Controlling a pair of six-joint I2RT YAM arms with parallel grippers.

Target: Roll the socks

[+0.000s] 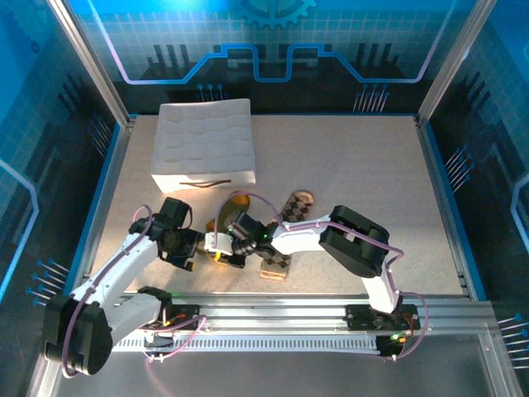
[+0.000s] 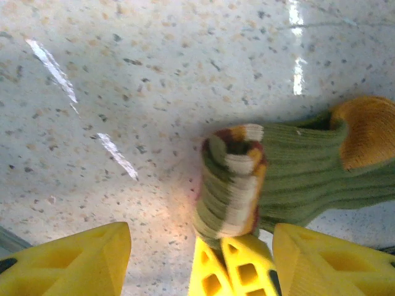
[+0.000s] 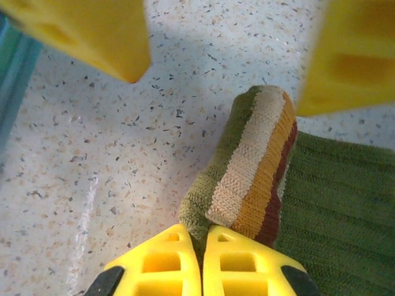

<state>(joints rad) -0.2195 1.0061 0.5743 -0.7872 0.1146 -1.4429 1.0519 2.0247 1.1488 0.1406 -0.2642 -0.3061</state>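
With my right gripper (image 3: pixel 202 237) pinching the olive-green, orange-toed knit sock (image 2: pixel 302 172) by its barely rolled cuff and my left gripper (image 2: pixel 200 243) open, the brown-beige argyle sock (image 1: pixel 276 266) lay unrolled, both before the white quilted tray (image 1: pixel 207 141).

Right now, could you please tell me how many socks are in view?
2. The olive green sock lies front centre, cuff rolled; the argyle sock lies just right of it, partly under the right arm.
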